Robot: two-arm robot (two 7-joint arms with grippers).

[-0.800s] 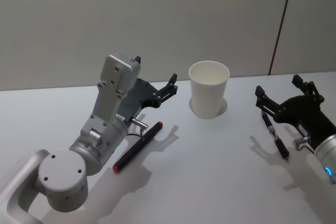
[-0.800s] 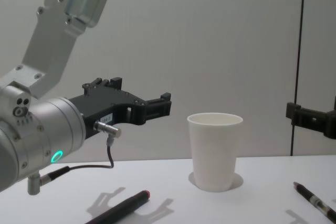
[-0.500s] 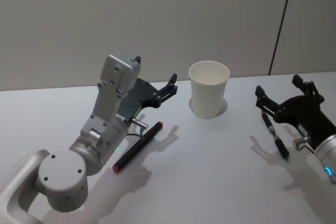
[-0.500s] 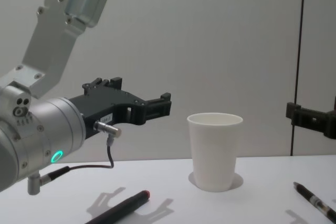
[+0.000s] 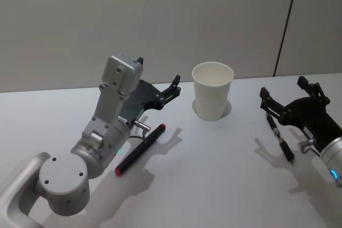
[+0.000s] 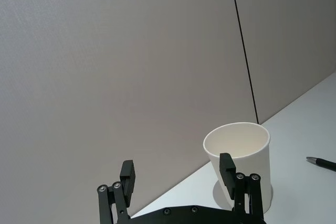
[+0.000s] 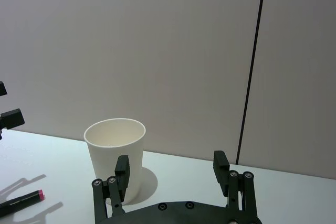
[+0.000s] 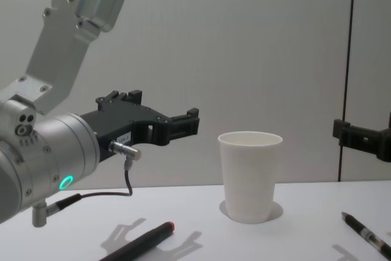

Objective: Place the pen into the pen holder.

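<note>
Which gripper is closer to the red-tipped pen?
Left. The left gripper hovers open above the red-tipped pen; the right gripper hovers beyond the cup, over a second pen.

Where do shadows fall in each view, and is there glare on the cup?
Head view: shadows lie on the table right of the pen holder and the red-tipped pen, and beneath the left gripper and right gripper. Chest view: the left gripper's shadow sits beside that pen. No glare on the holder.

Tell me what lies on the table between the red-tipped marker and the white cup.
Nothing. In the head view the table between the red-tipped marker and the white cup is bare, crossed only by shadows.
</note>
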